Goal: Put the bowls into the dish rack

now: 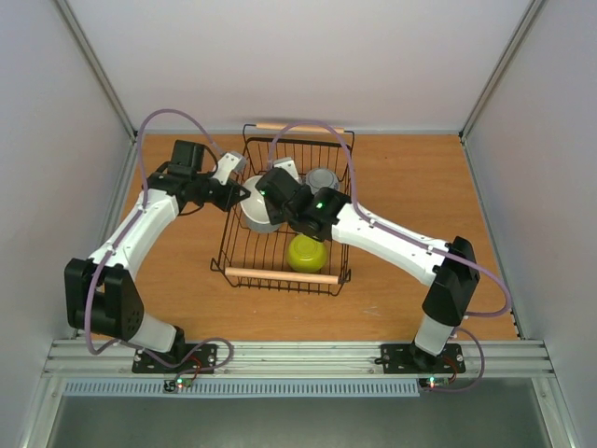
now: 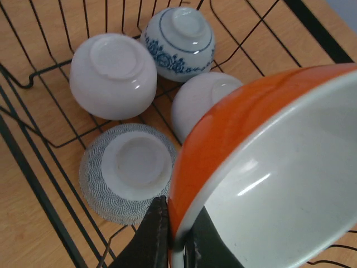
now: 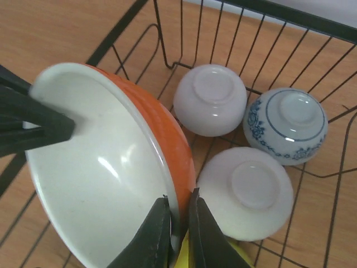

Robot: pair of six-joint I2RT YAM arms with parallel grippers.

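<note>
While my left tool (image 2: 177, 231) and right tool (image 3: 178, 223) both clamp the orange bowl (image 3: 170, 137) over the dish rack (image 1: 280, 276), I'm likely mid-handover.

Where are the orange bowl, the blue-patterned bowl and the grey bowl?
orange bowl (image 2: 234, 120), left wrist view, outer wall
blue-patterned bowl (image 2: 183, 28), left wrist view, upturned base
grey bowl (image 2: 134, 164), left wrist view, upturned base

White arms (image 1: 387, 238), mauve cables (image 1: 173, 111); black right gripper (image 3: 178, 204)
</note>
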